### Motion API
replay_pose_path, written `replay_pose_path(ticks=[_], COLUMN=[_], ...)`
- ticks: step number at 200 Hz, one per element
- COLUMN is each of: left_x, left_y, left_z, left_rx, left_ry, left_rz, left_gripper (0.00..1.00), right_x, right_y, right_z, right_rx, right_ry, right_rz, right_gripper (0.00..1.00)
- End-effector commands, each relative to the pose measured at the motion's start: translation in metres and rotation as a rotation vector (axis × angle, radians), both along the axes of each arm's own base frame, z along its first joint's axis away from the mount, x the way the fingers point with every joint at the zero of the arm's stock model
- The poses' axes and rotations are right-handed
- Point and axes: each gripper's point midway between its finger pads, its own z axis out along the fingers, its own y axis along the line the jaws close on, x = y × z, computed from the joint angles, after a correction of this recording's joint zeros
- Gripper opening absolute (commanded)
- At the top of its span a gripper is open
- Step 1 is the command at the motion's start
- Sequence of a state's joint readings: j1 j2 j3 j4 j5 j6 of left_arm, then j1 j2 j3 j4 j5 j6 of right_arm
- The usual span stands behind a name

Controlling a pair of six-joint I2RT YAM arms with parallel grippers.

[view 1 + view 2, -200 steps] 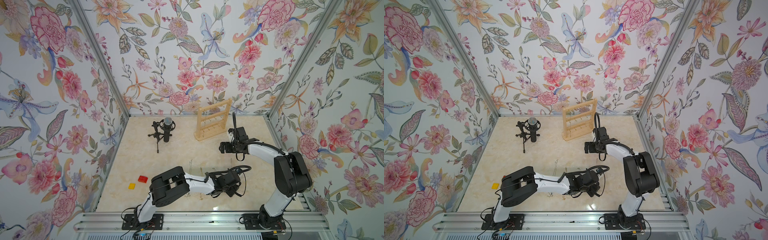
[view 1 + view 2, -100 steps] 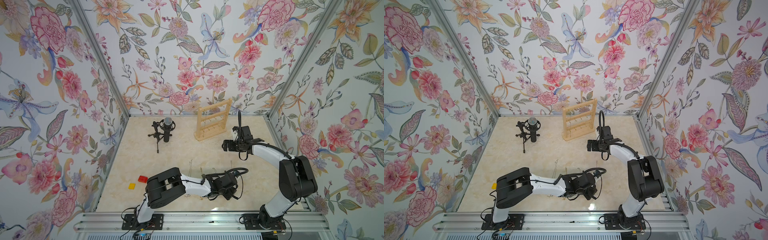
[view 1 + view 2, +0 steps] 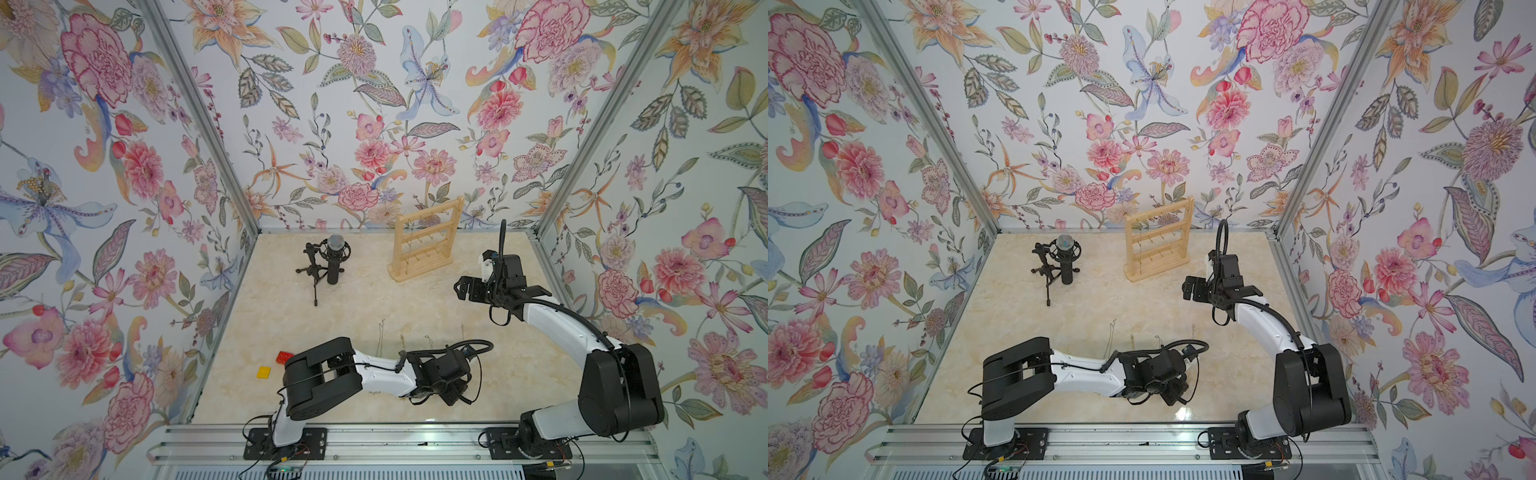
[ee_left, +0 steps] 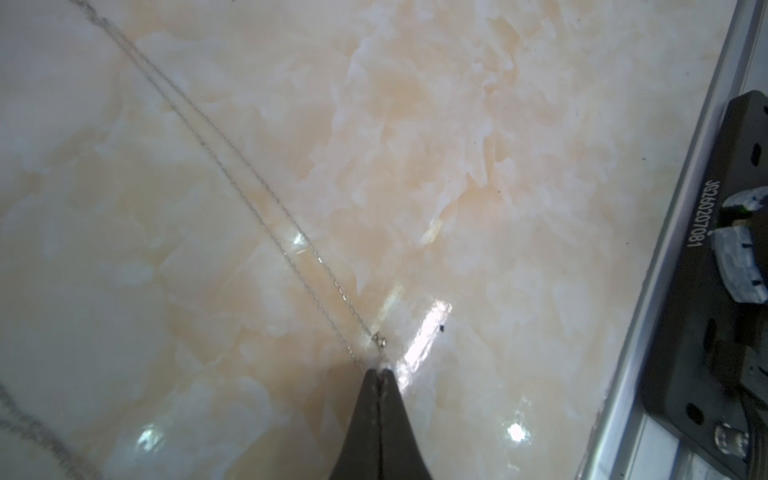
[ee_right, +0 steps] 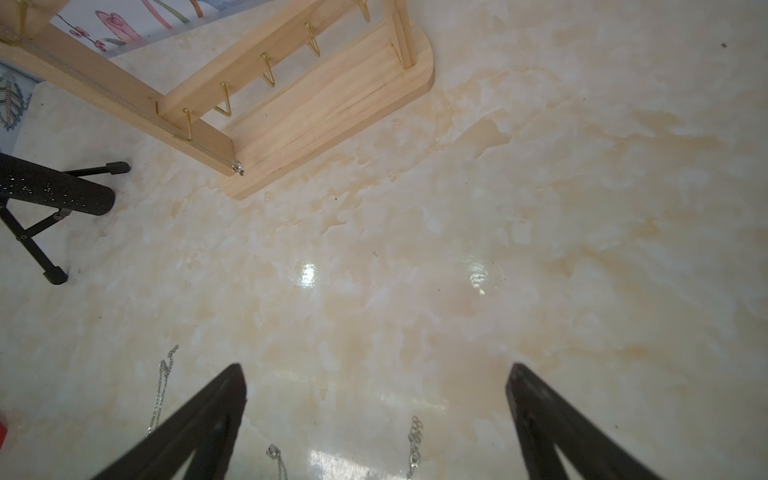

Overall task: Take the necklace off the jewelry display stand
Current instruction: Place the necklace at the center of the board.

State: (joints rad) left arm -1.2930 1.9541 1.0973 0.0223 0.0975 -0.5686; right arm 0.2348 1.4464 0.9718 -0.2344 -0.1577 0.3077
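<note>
Yellow block (image 3: 263, 372) and red block (image 3: 284, 357) lie near the front left edge of the bench (image 3: 365, 303), with a black microphone on a tripod (image 3: 332, 259) standing farther back. Toward the middle front, the left end effector (image 4: 379, 372) is pinched tight on the end of a silver necklace (image 4: 318, 259), whose fine chain trails across the marble-patterned surface. Several loose chains (image 3: 380, 332) lie flat beyond it. At the rear, the jewelry display stand (image 3: 428, 241) stands upright, a pendant necklace (image 5: 237, 167) hanging down the post nearer the microphone, its pendant at the wooden base. To the right, the right end effector (image 5: 374, 370) hovers above the bench, jaws spread wide and holding nothing, near the stand but apart from it.
</note>
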Motion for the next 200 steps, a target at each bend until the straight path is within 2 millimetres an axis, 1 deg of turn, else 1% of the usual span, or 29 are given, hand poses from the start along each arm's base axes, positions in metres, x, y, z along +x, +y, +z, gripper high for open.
replay_pose_path(ticks=[1,23,34,43,60,75,100,118,130,151,171,184,200], left_x=[-0.038,-0.034,-0.03,-0.026,-0.019,-0.011,-0.001,0.006,0.011,0.017,0.02,0.023,0.028], left_y=[0.073,0.072,0.071,0.069,0.062,0.055,0.041,0.031,0.025,0.019,0.016,0.015,0.016], left_z=[-0.067,-0.059,-0.055,-0.05,-0.039,-0.029,-0.012,0.005,0.016,0.034,0.053,0.07,0.094], left_rx=[0.338,0.321,0.305,0.289,0.258,0.237,0.196,0.155,0.132,0.092,0.029,-0.019,-0.081], left_ry=[0.098,0.057,0.038,0.022,-0.015,-0.053,-0.104,-0.141,-0.167,-0.205,-0.231,-0.257,-0.294], left_rz=[-0.038,-0.018,0.0,0.016,0.035,0.052,0.064,0.07,0.075,0.085,0.099,0.112,0.131], left_gripper=[0.0,0.02,0.08,0.11,0.18,0.19,0.25,0.31,0.32,0.35,0.41,0.47,0.57], right_x=[-0.003,-0.006,-0.007,-0.008,-0.01,-0.013,-0.018,-0.022,-0.024,-0.027,-0.03,-0.032,-0.036], right_y=[-0.001,-0.002,-0.001,-0.001,0.0,0.0,0.0,-0.001,-0.002,-0.004,-0.007,-0.009,-0.006], right_z=[0.012,0.016,0.017,0.017,0.017,0.02,0.024,0.028,0.03,0.033,0.037,0.04,0.049], right_rx=[0.033,0.042,0.048,0.051,0.055,0.061,0.07,0.075,0.078,0.091,0.114,0.13,0.19], right_ry=[-0.033,-0.042,-0.044,-0.044,-0.044,-0.05,-0.062,-0.073,-0.08,-0.089,-0.106,-0.118,-0.157], right_rz=[-0.012,-0.016,-0.015,-0.014,-0.01,-0.006,-0.003,-0.002,-0.002,-0.006,-0.015,-0.023,-0.003], right_gripper=[1.0,1.0,1.0,1.0,1.0,1.0,1.0,1.0,1.0,1.0,1.0,1.0,1.0])
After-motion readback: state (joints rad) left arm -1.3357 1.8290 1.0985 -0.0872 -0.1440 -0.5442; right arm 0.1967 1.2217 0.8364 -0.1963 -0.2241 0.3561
